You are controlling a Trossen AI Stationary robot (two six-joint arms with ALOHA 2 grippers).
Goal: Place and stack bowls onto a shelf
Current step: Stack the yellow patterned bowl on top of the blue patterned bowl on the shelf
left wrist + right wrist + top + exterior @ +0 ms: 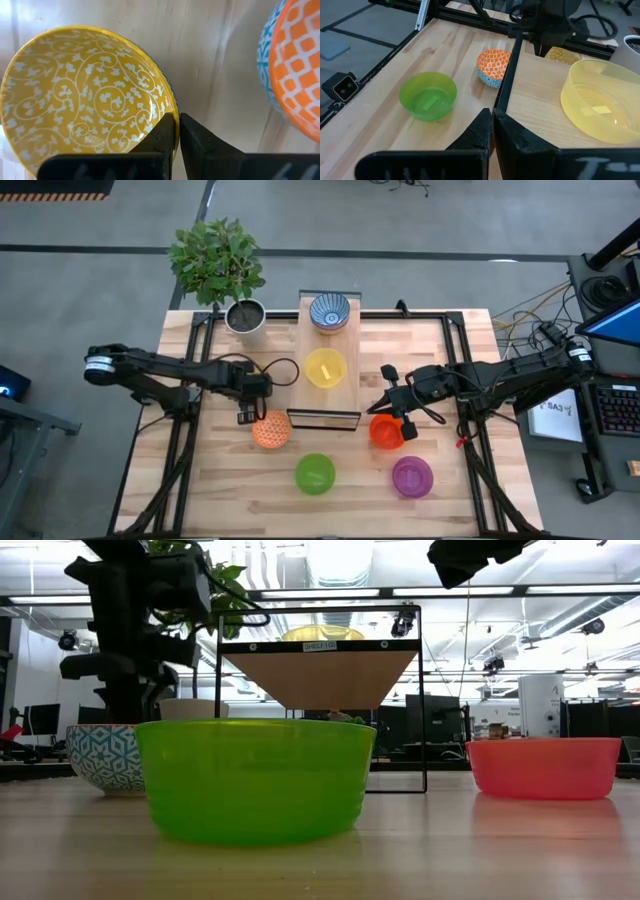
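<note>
A leafy green plant (217, 260) stands in a white round pot (246, 318) at the far left edge of the pale butcher-block wooden tabletop (220, 480); beyond it, grey concrete floor (420, 220); a dark keyboard (612, 408) sits off to the right.

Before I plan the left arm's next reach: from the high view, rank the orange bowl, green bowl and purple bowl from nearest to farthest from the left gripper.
From the left gripper:
1. Orange bowl, right beside it, by the shelf's near end.
2. Green bowl, toward the table's front middle.
3. Purple bowl, front, on the right arm's side.
</note>
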